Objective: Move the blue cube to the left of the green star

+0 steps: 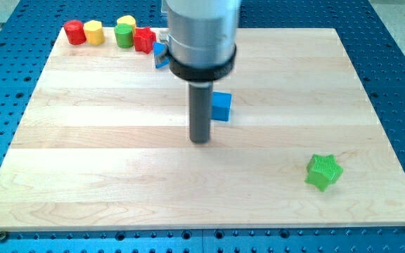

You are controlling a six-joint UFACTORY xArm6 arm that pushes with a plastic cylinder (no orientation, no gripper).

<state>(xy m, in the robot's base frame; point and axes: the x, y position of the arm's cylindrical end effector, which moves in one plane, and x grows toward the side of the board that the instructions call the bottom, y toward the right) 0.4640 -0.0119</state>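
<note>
The blue cube sits near the middle of the wooden board, partly hidden on its left by my rod. My tip rests on the board just below and left of the cube, close to its lower left corner. The green star lies toward the view's lower right, well away from the cube and the tip.
At the view's top left stand a red cylinder, a yellow block, a green block with a yellow block behind it, a red block and a blue block partly hidden by the arm.
</note>
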